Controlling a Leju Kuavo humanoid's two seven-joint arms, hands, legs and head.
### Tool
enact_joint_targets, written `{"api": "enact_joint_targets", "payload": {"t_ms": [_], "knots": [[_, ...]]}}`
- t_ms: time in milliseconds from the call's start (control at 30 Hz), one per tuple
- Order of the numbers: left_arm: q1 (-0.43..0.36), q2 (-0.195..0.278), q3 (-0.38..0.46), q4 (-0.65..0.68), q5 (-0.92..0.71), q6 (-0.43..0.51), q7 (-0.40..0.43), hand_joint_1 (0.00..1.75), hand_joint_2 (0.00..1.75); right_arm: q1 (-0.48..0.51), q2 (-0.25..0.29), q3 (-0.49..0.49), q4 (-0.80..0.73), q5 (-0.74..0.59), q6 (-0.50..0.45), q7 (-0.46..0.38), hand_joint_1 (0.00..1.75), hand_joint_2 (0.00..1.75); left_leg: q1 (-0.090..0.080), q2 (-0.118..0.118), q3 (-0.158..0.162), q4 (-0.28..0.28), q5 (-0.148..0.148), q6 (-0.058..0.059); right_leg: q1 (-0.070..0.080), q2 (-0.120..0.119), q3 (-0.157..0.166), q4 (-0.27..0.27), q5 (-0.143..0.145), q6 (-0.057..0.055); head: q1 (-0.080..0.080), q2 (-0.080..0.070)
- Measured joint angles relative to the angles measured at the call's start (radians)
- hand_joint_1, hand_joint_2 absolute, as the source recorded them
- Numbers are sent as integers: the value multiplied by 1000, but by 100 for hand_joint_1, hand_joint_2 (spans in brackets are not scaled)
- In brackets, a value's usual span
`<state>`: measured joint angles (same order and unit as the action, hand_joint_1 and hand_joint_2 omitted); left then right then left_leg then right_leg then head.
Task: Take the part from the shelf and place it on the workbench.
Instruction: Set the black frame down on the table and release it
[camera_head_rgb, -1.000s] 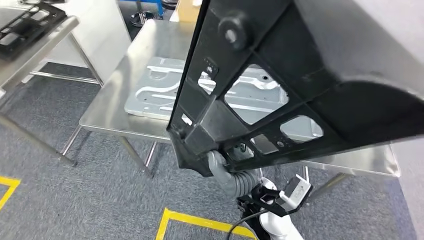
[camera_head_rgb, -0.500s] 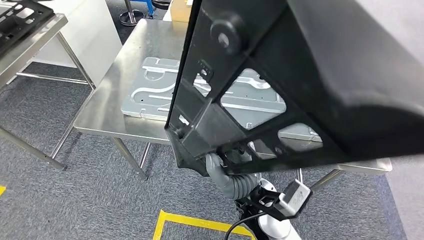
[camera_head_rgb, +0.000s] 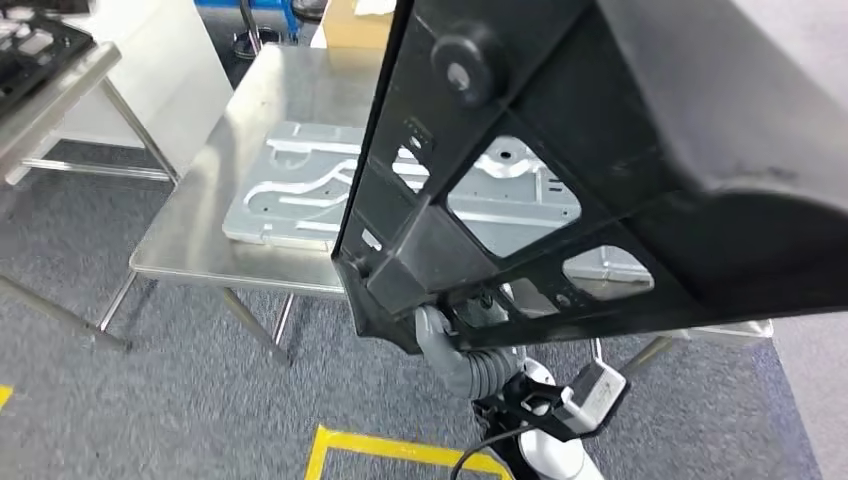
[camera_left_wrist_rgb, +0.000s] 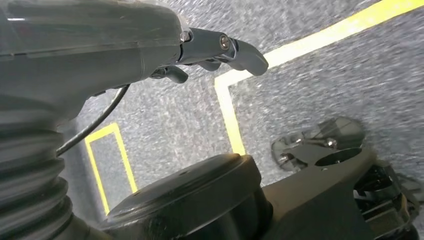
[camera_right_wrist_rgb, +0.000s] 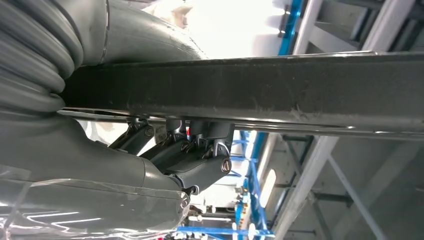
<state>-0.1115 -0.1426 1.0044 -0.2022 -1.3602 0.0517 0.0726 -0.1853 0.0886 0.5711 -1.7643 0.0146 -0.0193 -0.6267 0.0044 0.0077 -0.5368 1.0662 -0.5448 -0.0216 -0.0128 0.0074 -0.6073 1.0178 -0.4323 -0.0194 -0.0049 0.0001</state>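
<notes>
A large black plastic part (camera_head_rgb: 600, 170) with ribs and cut-out windows hangs close in front of the head view, tilted on edge. My right hand (camera_head_rgb: 437, 328) grips its lower edge from beneath. In the right wrist view the dark fingers (camera_right_wrist_rgb: 200, 160) curl against the part's long black edge (camera_right_wrist_rgb: 260, 85). Behind the part stands the steel workbench (camera_head_rgb: 185, 240), with a silver stamped metal plate (camera_head_rgb: 300, 190) lying on it. My left hand (camera_left_wrist_rgb: 150, 45) hangs over the grey carpet, its fingers (camera_left_wrist_rgb: 235, 50) apart and holding nothing.
A second steel table (camera_head_rgb: 60, 90) with a black frame (camera_head_rgb: 25, 45) on it stands at the far left, beside a white cabinet (camera_head_rgb: 175, 70). A cardboard box (camera_head_rgb: 355, 25) sits beyond the workbench. Yellow tape (camera_head_rgb: 390, 445) marks the carpet near my feet.
The whole picture has shifted, so the camera has moved: the workbench now sits a little further left in the head view. The black part stays in my right hand.
</notes>
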Motion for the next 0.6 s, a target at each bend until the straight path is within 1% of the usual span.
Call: {"api": "enact_joint_targets", "payload": {"t_ms": [67, 100, 133, 167, 200, 233, 267, 300, 333, 367, 400, 433, 467, 500, 533, 567, 600], "knots": [[-4, 2, 2, 0, 2, 1, -6, 0, 175, 8, 0, 0, 0, 6, 2, -1, 173, 175, 0, -5, -57, 129, -61, -6, 1, 4, 1, 0, -1, -6, -1, 0], [-7, 3, 4, 0, 4, 1, -9, 0, 175, 14, 0, 0, 0, 9, 4, -2, 173, 175, -1, -7, -83, 187, -81, -8, 1, 7, 1, 1, -2, -7, 0, 0], [-10, 4, 4, 0, 4, 1, -10, 0, 175, 19, 0, 0, 0, 11, 5, -2, 173, 175, -1, -9, -94, 214, -80, -9, 1, 12, 1, 2, -2, -7, 0, 0], [-11, 4, 5, 0, 3, 1, -11, 0, 175, 22, 0, 0, 0, 13, 7, -2, 173, 175, -1, -9, -88, 203, -59, -8, 1, 19, 1, 4, -3, -7, 0, 0], [-9, 4, 5, 0, 3, 1, -10, 0, 175, 23, 0, 0, -1, 14, 8, -2, 173, 175, 0, -12, -66, 154, -23, -7, 1, 28, 2, 6, -3, -7, 0, 0], [-6, 3, 5, 0, 2, 2, -10, 0, 175, 23, 1, 0, -1, 14, 9, -1, 173, 175, 3, -21, -37, 88, 14, -4, 1, 37, 1, 8, -4, -5, 0, 0], [-2, 2, 5, 0, 2, 2, -10, 0, 175, 23, 1, 0, -2, 16, 10, -1, 173, 175, 4, -35, -12, 26, 41, -2, 2, 46, 0, 11, -3, -2, 0, 0], [2, 1, 6, 0, 2, 3, -9, 0, 175, 23, 3, 0, -4, 17, 12, 1, 173, 175, 4, -47, 6, -20, 51, 2, 3, 54, -5, 13, -2, 2, 0, 0], [3, 0, 6, 0, 3, 4, -9, 0, 175, 23, 4, 0, -6, 19, 13, 4, 173, 175, 4, -56, 14, -43, 50, 6, 3, 59, -10, 15, 1, 8, 0, 0], [4, -1, 7, 0, 3, 6, -9, 0, 175, 23, 4, 0, -7, 20, 15, 7, 173, 175, 2, -58, 15, -51, 46, 10, 3, 64, -15, 14, 5, 15, 0, 0], [3, -2, 7, 0, 3, 7, -9, 0, 175, 23, 5, 0, -8, 21, 17, 11, 173, 175, 4, -54, 16, -58, 45, 17, 3, 67, -18, 12, 9, 21, 0, 0], [3, -3, 8, 0, 4, 8, -9, 0, 175, 23, 5, 0, -9, 23, 18, 14, 173, 175, 5, -50, 17, -61, 50, 24, 3, 63, -20, 15, 8, 27, 1, 0], [3, -5, 8, 0, 4, 9, -9, 0, 175, 22, 5, -1, -10, 25, 18, 16, 173, 175, 7, -46, 19, -66, 55, 31, 3, 51, -25, 28, -2, 33, 3, 0], [4, -7, 9, 0, 4, 9, -8, 0, 175, 21, 5, -2, -11, 31, 17, 17, 173, 175, 9, -40, 21, -70, 59, 37, 4, 36, -39, 59, -22, 38, 4, 0], [5, -8, 10, 0, 4, 8, -8, 0, 175, 20, 5, -3, -11, 39, 14, 17, 173, 175, 9, -34, 22, -72, 61, 41, 2, 19, -62, 112, -53, 42, 6, 0], [6, -8, 10, 0, 5, 8, -8, 0, 175, 19, 5, -5, -12, 49, 8, 16, 173, 175, 8, -29, 21, -72, 61, 43, 1, 9, -92, 177, -86, 46, 8, 0], [7, -8, 11, 0, 5, 7, -8, 0, 175, 21, 5, -8, -14, 61, 1, 14, 173, 175, 7, -24, 20, -71, 61, 44, -1, 5, -121, 240, -111, 50, 8, 0]]}}
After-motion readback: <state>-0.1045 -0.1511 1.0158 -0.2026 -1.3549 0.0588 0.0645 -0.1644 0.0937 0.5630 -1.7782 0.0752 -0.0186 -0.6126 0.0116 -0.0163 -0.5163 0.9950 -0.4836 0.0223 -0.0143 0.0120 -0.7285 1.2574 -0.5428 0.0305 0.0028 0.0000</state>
